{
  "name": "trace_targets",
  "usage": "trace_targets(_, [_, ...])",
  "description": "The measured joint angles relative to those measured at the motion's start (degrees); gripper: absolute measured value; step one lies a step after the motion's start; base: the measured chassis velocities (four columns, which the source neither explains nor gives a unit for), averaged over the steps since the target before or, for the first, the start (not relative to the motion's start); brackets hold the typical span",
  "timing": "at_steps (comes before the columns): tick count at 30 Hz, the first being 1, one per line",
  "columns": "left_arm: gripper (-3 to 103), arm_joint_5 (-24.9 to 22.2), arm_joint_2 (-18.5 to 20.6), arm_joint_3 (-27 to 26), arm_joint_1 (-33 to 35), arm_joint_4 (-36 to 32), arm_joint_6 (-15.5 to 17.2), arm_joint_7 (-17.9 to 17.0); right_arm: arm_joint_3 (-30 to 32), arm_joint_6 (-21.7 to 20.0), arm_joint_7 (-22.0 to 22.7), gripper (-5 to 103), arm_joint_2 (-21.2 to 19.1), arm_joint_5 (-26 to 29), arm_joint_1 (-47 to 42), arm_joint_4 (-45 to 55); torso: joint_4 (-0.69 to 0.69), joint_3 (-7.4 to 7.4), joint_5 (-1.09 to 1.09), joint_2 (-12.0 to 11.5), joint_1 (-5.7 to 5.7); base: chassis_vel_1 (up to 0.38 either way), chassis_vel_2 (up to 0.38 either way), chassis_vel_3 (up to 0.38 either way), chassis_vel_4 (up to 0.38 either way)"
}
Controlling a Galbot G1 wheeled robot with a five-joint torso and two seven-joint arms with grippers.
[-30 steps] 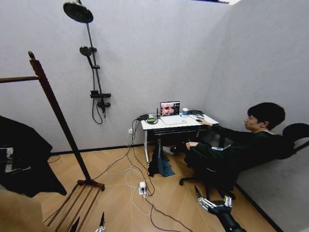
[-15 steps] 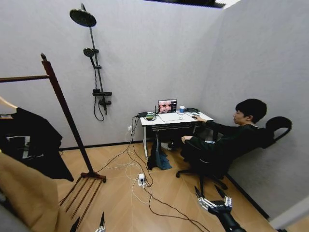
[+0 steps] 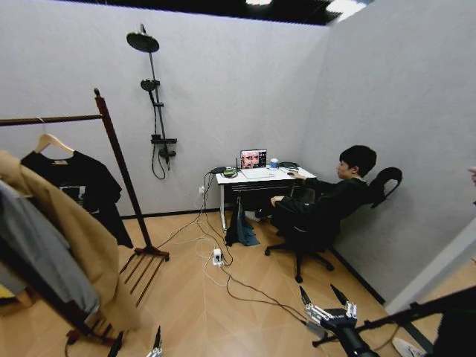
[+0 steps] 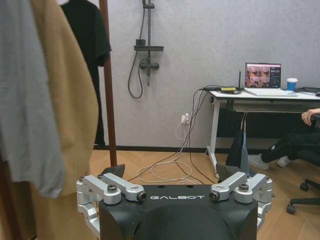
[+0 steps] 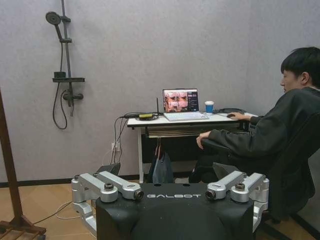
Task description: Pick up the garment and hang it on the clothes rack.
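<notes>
Two tools are hanging low in front of the robot, well apart from the clothes. The right tool [image 3: 327, 300] is sitting at the bottom right of the head view with its dark fingers spread and nothing between them; its own wrist view is showing the same released stance [image 5: 167, 172]. The left tool [image 3: 136, 343] is sitting at the bottom edge, left of centre, its two dark fingertips parted and holding nothing.

The black short-sleeved T-shirt with a white chest print [image 3: 74, 186] is hanging on a light wooden hanger [image 3: 50, 141] from the top bar of the tall dark reddish-brown wooden clothes rack [image 3: 119, 160], close to the right post. In the left wrist view the shirt [image 4: 87, 37] is lying just beside that post [image 4: 106, 80]. A long tan coat [image 3: 82, 238] and a grey garment [image 3: 37, 249] are hanging nearer the camera, overlapping the shirt's left side.
</notes>
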Motion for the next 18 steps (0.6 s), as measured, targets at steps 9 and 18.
trace_targets(9, [100, 0.0, -0.01, 0.0, 0.0, -0.01, 0.0, 0.01, 0.0, 0.0, 0.0, 100, 0.0, 0.0, 0.01, 0.0, 0.01, 0.03, 0.03, -0.02, 0.03, 0.37, -0.344, -0.327, 0.352])
trace_targets(18, [100, 0.0, 0.0, 0.02, 0.0, 0.0, -0.01, 0.03, 0.01, 0.0, 0.01, 100, 0.0, 0.0, 0.01, 0.01, 0.0, 0.01, 0.0, -0.01, 0.02, 0.355, -0.356, -0.353, 0.352])
